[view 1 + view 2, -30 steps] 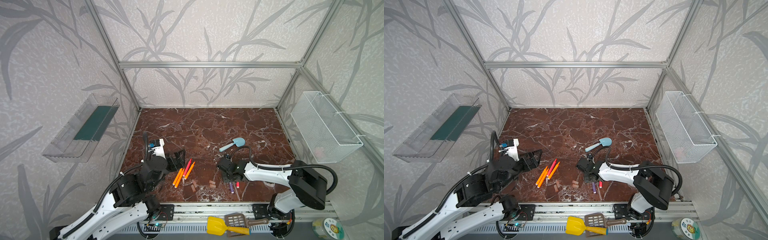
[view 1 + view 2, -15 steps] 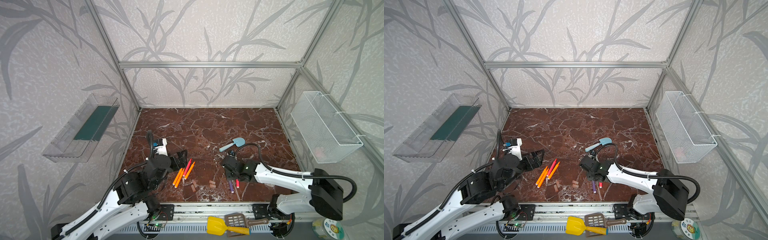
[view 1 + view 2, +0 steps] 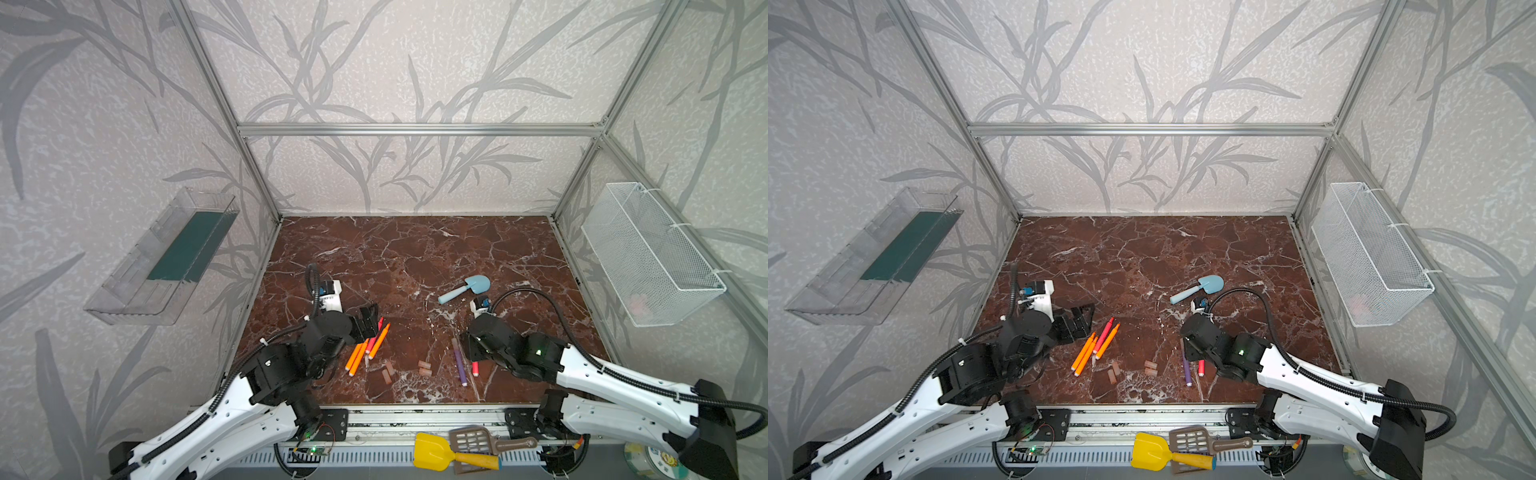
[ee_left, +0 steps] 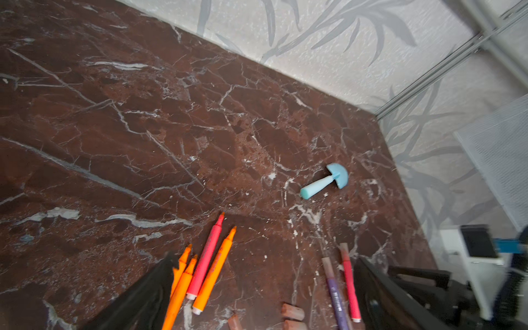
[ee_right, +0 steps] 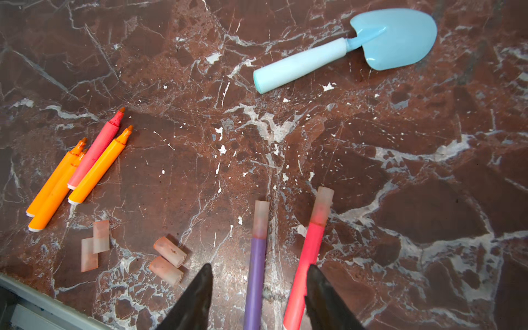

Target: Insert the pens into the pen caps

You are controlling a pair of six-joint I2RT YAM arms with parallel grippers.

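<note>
My right gripper (image 5: 260, 285) is open low over two capped pens lying side by side: a purple pen (image 5: 255, 265) and a red-pink pen (image 5: 307, 254). Both also show in a top view, the purple pen (image 3: 459, 361) and the red-pink pen (image 3: 475, 368). Several loose pen caps (image 5: 168, 258) lie beside them. Three orange pens and one red-pink pen (image 3: 365, 349) lie uncapped in a bundle further left. My left gripper (image 4: 257, 291) is wide open and empty at that bundle's tip end, in both top views (image 3: 368, 322) (image 3: 1077, 322).
A light-blue toy shovel (image 3: 465, 289) lies behind the right gripper. A yellow scoop and a brown slotted spatula (image 3: 461, 451) rest on the front rail. A wire basket (image 3: 648, 253) hangs on the right wall, a clear tray (image 3: 166, 257) on the left.
My right gripper has gone from shut to open and risen. My left gripper has come down slightly.
</note>
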